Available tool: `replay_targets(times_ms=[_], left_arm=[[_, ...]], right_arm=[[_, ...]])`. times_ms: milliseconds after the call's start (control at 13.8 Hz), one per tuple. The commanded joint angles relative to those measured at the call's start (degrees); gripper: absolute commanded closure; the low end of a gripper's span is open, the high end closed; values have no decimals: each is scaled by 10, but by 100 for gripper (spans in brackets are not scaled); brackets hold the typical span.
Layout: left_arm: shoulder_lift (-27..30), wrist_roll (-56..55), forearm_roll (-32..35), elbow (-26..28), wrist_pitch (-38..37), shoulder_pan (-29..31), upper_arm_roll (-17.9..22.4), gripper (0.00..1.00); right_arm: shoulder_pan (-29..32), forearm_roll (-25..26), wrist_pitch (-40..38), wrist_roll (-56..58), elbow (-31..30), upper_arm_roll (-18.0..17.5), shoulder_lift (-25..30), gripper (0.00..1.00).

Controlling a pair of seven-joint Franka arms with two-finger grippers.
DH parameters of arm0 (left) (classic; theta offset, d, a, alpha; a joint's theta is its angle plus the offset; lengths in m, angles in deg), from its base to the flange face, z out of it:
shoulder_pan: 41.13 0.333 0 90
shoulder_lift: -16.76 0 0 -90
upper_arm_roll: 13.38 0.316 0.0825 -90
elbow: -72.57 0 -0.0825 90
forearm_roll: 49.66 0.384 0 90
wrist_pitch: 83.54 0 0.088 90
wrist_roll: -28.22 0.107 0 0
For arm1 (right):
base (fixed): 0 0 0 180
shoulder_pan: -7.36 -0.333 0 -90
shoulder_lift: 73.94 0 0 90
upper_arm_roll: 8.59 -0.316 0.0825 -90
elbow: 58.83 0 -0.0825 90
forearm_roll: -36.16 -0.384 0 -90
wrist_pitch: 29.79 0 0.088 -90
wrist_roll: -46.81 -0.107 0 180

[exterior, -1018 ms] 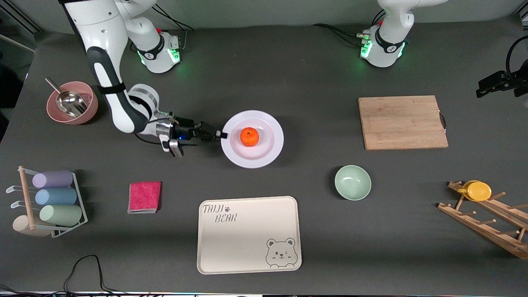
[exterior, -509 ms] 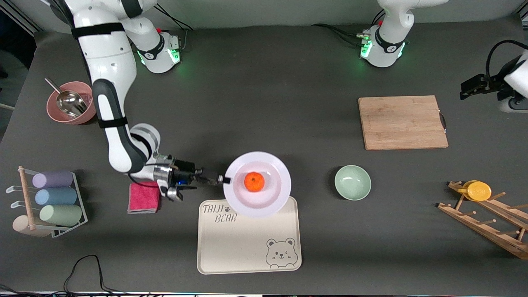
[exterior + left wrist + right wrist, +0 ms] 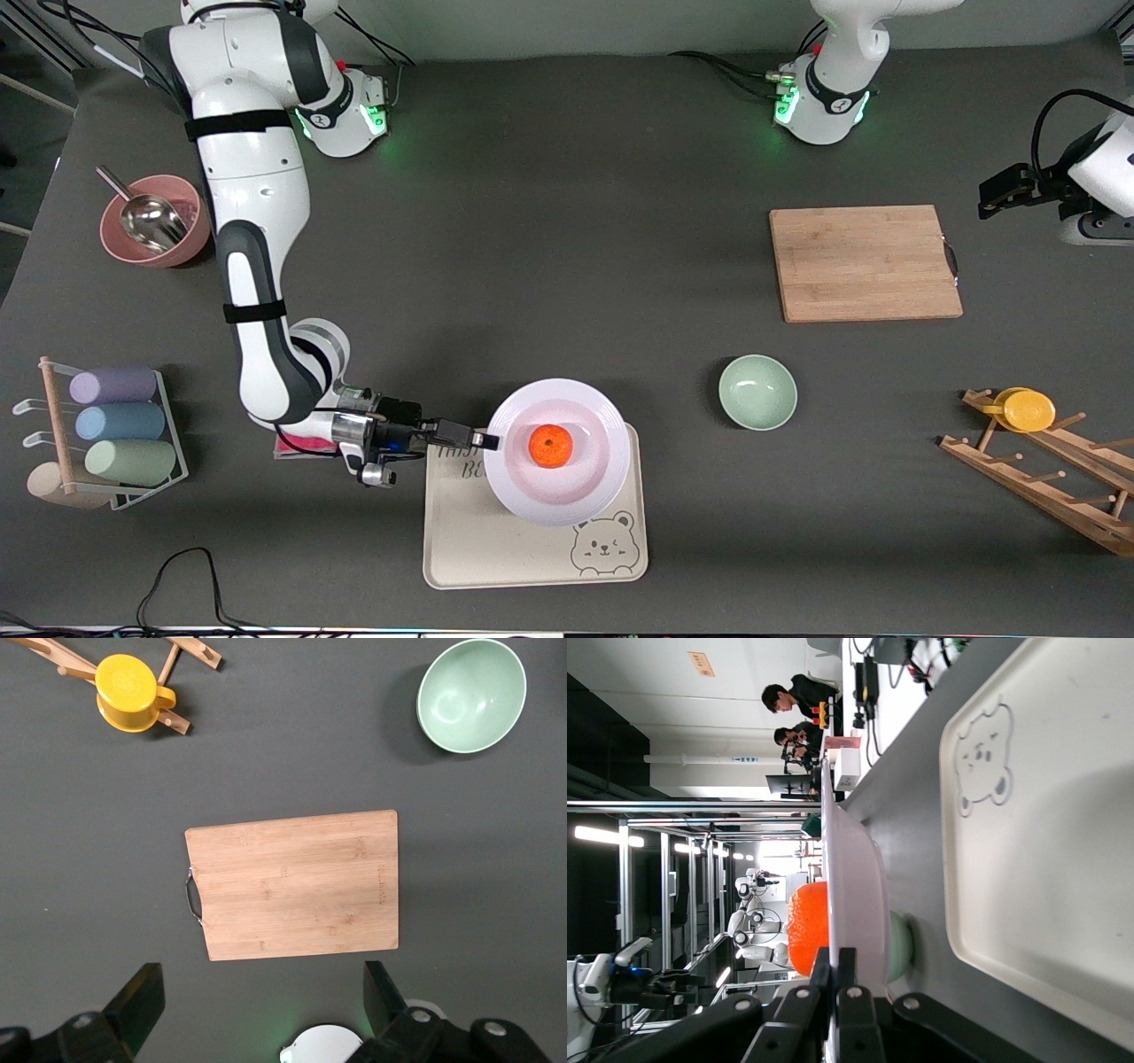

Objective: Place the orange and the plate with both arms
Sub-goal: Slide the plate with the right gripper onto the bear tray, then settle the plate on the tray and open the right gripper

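Front view shows my right gripper (image 3: 485, 439) with its fingers (image 3: 461, 434) clamped on the rim of the plate (image 3: 594, 470), at the edge toward the right arm's end of the tabletop (image 3: 567, 221). That plate hangs over the cream bear tray (image 3: 496, 549), covering most of the tray's half farther from the front camera, and the orange (image 3: 550, 445) sits in the plate's shallow centre. My right wrist view catches the plate (image 3: 855, 895) edge-on, clear of the tray (image 3: 1045, 859) with a gap between them, the orange (image 3: 808, 928) resting on it and my two fingers (image 3: 849, 1010) pinching the rim from both faces. My left gripper (image 3: 997, 190) hangs high off the left arm's end of the tabletop, waiting; in the left wrist view its fingers (image 3: 142, 997) are spread wide with nothing between them, over the bare tabletop beside the wooden cutting board (image 3: 292, 884). That board (image 3: 864, 262) lies flat, and the green bowl (image 3: 757, 392) stands nearer the front camera than it.
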Motion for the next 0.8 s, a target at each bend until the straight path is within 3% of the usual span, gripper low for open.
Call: replay_targets(times_ms=[0, 727], left_arm=[[13, -6, 2, 24, 21, -4, 2, 0], [14, -6, 2, 28, 23, -5, 2, 0]], right_arm=[[4, -5, -7, -7, 42, 1, -41, 100], [12, -26, 19, 56, 124, -1, -129, 100]])
